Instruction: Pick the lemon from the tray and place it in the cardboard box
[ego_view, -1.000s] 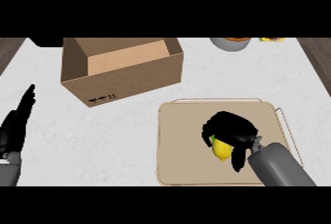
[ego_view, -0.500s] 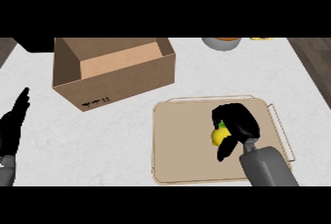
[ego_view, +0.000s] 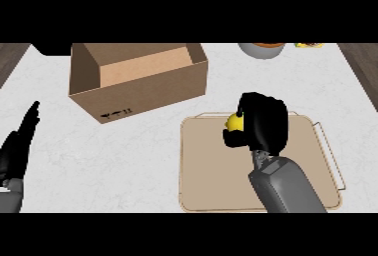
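Two hands in the shot, and only one is busy. Right hand (ego_view: 260, 125) has its fingers (ego_view: 235, 138) curled round the lemon (ego_view: 235, 121), so just a yellow patch of it peeks out on the hand's left side. It sits over the far part of the tan tray (ego_view: 214, 175), close to the tray's top edge; can't tell if the lemon is touching the tray or lifted off it. The grey forearm (ego_view: 286, 189) runs in from the lower edge across the tray.

Cardboard box (ego_view: 136, 80) stands open-topped on the white surface (ego_view: 111, 160), up and to the left of the tray, well apart from the lemon. It shows no flaps and the inside looks plain brown.

Left hand (ego_view: 18, 147) is at the left edge, fingers straight and pointing up, holding nothing, resting on that side of the surface.

Along the far edge, a grey bowl (ego_view: 260, 49) shows with something orange in it, and a small yellow thing (ego_view: 308, 45) beside it that's too cut off to name.
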